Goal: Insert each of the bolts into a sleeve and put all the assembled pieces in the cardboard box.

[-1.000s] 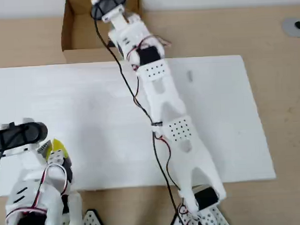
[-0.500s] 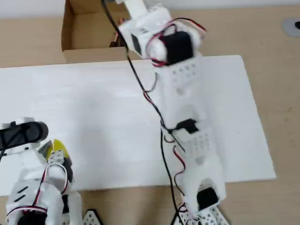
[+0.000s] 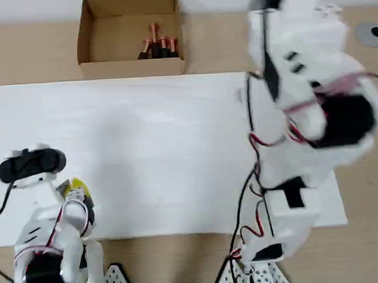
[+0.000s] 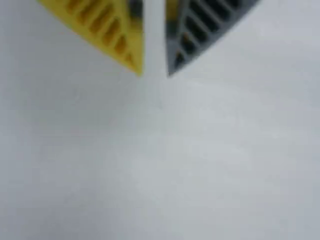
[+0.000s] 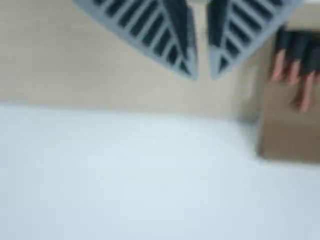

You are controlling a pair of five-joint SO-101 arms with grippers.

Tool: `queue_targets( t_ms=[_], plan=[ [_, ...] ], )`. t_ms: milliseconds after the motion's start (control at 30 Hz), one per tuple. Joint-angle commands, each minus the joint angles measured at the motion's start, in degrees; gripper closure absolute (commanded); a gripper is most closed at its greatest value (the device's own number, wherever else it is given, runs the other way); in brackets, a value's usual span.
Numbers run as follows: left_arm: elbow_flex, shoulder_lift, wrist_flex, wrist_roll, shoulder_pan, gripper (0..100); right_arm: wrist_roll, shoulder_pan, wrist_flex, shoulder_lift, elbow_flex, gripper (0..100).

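Several assembled pieces point(image 3: 158, 48), copper bolts in black sleeves, lie together in the cardboard box point(image 3: 89, 39) at the back of the table. The right wrist view has them point(image 5: 295, 65) inside the box point(image 5: 285, 135), off to one side of my right gripper point(image 5: 202, 76). Its grey fingers stand nearly together with nothing between them, above the wooden table. The right arm point(image 3: 311, 94) is raised high over the mat's right side. My left gripper point(image 4: 155, 74), with one yellow and one grey finger, hangs shut and empty over the white mat. It sits at the front left point(image 3: 67, 184).
A white mat point(image 3: 146, 149) covers most of the wooden table point(image 3: 355, 111). A round grey disc point(image 3: 370, 33) lies at the far right edge. Both arm bases stand at the front edge.
The right arm has drawn back from the cardboard box, risen and swung to the right, uncovering the assembled pieces inside. The left arm has barely shifted.
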Motion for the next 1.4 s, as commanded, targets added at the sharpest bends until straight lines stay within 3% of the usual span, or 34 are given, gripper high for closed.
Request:
queue_targets(
  t_ms=[0,167,433,800,1033,1200,1367],
  plan=[
    [5.36,-0.31,-3.08,0.00,-0.62,97,-0.44,3.21,0.97,-8.22,5.93,98.8],
    [12.75,-0.31,-6.51,0.18,-0.62,97,-0.44,2.95,0.88,-23.69,30.90,98.8],
    [16.79,-0.22,-8.09,0.26,-0.62,97,-0.44,3.03,0.26,-49.98,84.26,98.8],
    [16.97,-0.22,-8.44,0.18,-0.62,97,-0.44,3.30,-19.87,-82.42,141.67,98.8],
    [16.97,-0.13,-8.44,0.26,-0.53,97,-0.09,3.03,-33.67,-107.38,161.80,98.8],
    [16.97,-0.13,-8.44,0.26,-0.26,97,0.09,3.12,-35.96,-122.95,177.63,98.8],
    [18.73,-0.13,-9.49,0.26,-0.26,97,0.00,3.30,-35.96,-121.63,183.25,98.8]
  ],
)
